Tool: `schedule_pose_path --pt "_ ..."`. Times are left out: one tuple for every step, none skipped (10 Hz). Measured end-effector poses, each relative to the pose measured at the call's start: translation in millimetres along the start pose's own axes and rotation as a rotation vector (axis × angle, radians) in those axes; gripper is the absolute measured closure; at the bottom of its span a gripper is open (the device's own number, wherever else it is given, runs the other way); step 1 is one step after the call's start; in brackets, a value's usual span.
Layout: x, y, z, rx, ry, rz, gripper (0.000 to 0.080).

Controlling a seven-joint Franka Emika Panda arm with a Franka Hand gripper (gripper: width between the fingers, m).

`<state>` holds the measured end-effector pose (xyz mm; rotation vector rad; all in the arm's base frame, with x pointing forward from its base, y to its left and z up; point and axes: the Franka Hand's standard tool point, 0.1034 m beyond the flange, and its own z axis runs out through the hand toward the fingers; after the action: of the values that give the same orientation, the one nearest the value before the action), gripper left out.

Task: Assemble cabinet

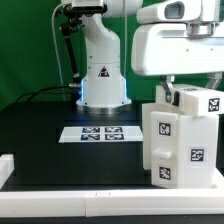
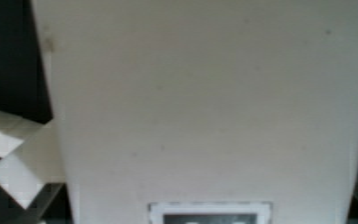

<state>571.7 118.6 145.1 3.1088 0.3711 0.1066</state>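
Observation:
The white cabinet body stands upright at the exterior view's right, with black marker tags on its faces. A white panel with a tag lies on top of it. My gripper reaches down from the big white hand onto the cabinet's top; one fingertip shows at the top panel's left side, the other is hidden behind it. In the wrist view a flat white cabinet face fills almost the whole picture, with a tag at its edge. My fingers show at the bottom corners there. A white part edge shows beside the face.
The marker board lies flat on the black table in front of the robot base. A white rail runs along the table's front edge and left corner.

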Motion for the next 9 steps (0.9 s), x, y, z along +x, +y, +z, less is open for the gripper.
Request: schedule_pose_path --pt "-0.8 -0.4 0.6 0.0 -0.002 0.097 0.0246" --pt "-1.0 -0.9 0.8 0.0 -0.002 0.158 0.0246" --pt "-1.0 -2.0 0.8 0.006 -0.003 0.236 0.0246" --pt "-1.3 -1.0 1.0 0.005 -0.004 0.313 0.0247" --pt "-1.7 -0.7 1.1 0.005 -0.006 0.374 0.0247" --pt "-2.6 1.6 1.4 0.002 -0.011 0.445 0.0247" --pt "-2.7 4.0 1.4 0.0 -0.01 0.493 0.0247" --pt "-2.9 5.6 1.5 -0.001 -0.01 0.515 0.0247" --pt "-3.1 8.6 1.5 -0.003 -0.01 0.568 0.0247"
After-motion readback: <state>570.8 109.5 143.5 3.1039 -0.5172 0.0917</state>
